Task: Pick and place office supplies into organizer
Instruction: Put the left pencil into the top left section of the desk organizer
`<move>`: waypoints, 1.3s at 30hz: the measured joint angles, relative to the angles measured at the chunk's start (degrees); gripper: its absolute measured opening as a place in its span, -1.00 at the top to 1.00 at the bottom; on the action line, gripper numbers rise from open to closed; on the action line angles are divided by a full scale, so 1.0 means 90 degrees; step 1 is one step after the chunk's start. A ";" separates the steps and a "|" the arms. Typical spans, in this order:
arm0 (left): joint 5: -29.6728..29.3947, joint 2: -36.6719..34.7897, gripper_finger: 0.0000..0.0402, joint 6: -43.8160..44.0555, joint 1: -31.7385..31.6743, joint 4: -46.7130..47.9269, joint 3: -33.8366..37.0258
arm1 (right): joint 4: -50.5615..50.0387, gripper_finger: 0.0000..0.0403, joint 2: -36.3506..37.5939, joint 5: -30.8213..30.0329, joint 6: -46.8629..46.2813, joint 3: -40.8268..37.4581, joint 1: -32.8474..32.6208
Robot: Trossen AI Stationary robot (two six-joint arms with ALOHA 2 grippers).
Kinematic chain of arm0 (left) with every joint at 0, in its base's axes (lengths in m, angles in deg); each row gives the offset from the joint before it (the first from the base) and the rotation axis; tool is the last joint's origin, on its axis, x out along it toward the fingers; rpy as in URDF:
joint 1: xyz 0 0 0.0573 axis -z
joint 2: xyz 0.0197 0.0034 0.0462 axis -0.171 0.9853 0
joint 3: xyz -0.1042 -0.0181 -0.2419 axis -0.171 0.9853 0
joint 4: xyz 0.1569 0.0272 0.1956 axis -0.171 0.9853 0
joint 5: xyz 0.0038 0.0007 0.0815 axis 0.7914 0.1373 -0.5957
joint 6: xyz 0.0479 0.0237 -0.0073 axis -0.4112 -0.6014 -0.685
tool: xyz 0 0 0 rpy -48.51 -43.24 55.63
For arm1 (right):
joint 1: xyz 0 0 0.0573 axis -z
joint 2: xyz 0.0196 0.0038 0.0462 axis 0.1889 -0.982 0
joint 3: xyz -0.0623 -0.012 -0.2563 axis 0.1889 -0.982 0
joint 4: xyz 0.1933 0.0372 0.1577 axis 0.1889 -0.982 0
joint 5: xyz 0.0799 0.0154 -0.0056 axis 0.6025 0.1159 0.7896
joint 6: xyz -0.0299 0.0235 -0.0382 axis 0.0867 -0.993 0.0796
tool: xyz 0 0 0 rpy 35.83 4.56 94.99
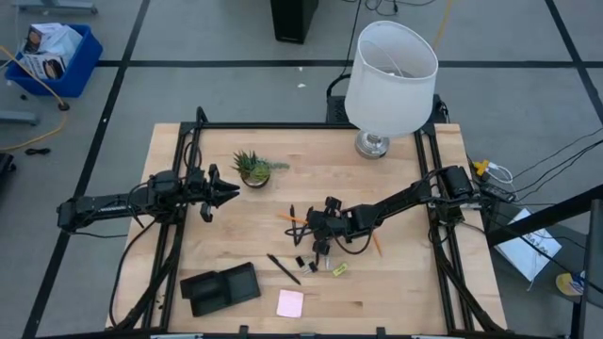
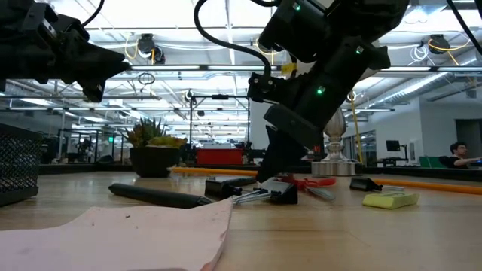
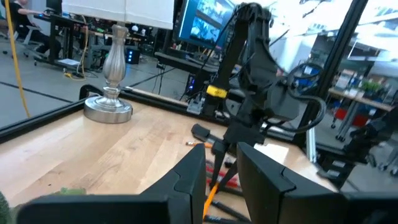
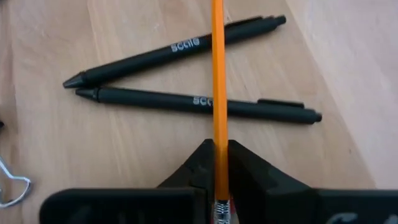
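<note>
Black "scale"-marked pens (image 4: 186, 102) under pencil (image 4: 217, 74)

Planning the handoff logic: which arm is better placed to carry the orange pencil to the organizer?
Right. The right gripper already has its fingers shut on the orange pencil, low over the pens. The left gripper hovers empty near the plant, no nearer the organizer.

We're in a big open robotics lab: a wooden counter (image 1: 396, 282) on a grey floor marked with black tape lines (image 1: 122, 63), long ceiling light strips (image 2: 188, 68) overhead, lit monitors (image 3: 205, 22) on benches, and a person seated at a desk (image 2: 459, 154) at far right.
</note>
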 joint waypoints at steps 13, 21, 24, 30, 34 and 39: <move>0.0160 -0.0001 0.54 -0.0531 0.0024 0.0049 0.0000 | 0.1246 0.86 0.0131 0.0079 0.0148 -0.0002 0.0042; 0.0129 0.0001 0.54 -0.1621 0.0522 -0.0059 0.0000 | 0.2281 0.89 0.0523 0.0920 -0.0291 0.0003 0.0390; 0.0274 -0.0001 0.54 -0.1991 0.0919 -0.0324 0.0000 | 0.2412 0.86 0.0611 0.0904 -0.0312 0.0002 0.0507; -0.0047 0.0002 0.54 -0.2772 0.1754 -0.0412 0.0000 | 0.3028 0.89 0.0619 0.0816 -0.0152 0.0002 0.0676; -0.0202 0.0002 0.54 -0.2872 0.2150 -0.0347 0.0000 | 0.3258 0.90 0.0619 0.0958 -0.0165 0.0002 0.0829; -0.0209 0.0002 0.54 -0.1869 0.2271 -0.1226 0.0000 | 0.3377 0.86 0.0619 0.1486 -0.0492 0.0002 0.1046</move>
